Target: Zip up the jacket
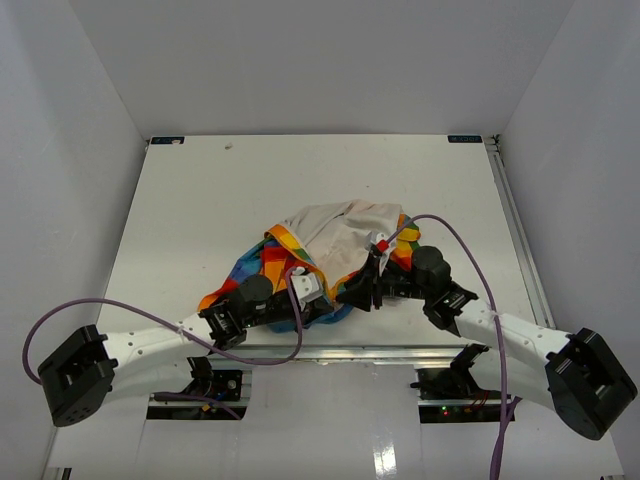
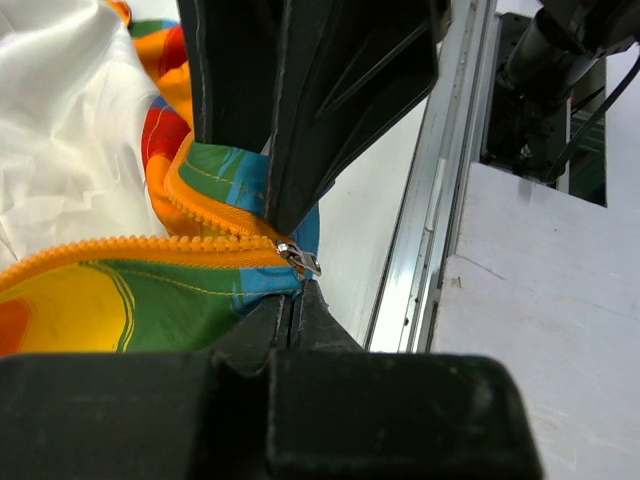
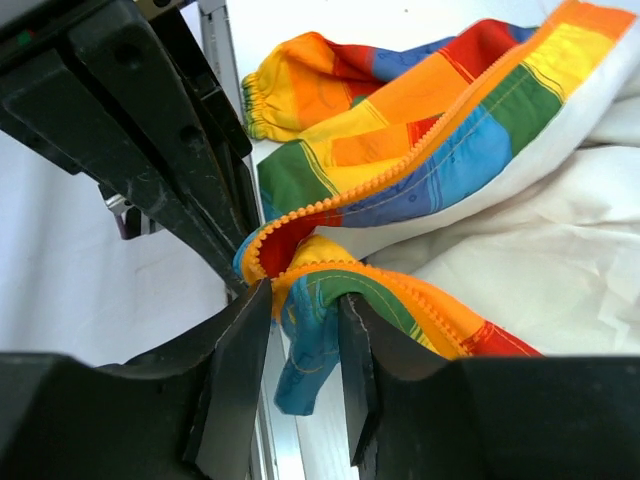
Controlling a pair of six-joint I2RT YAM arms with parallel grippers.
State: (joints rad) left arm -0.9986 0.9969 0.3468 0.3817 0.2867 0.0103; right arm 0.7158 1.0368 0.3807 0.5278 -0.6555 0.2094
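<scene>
The jacket (image 1: 335,228) lies crumpled near the table's front edge, cream lining up and rainbow blocks round its rim. In the left wrist view my left gripper (image 2: 290,302) is shut on the jacket's blue trim (image 2: 262,280), just under the small metal zipper slider (image 2: 299,258) at the end of the orange zipper teeth. In the right wrist view my right gripper (image 3: 300,312) is opening around a bunched fold of blue and green hem (image 3: 318,330) beside the other orange zipper row (image 3: 400,160). Both grippers meet at the jacket's near edge: left (image 1: 328,300), right (image 1: 352,292).
The table's front metal rail (image 1: 400,352) runs directly below the grippers and also shows in the left wrist view (image 2: 430,200). White walls close in the table on three sides. A purple cable (image 1: 470,260) arcs over the right arm. A sleeve cuff (image 3: 262,95) lies beyond.
</scene>
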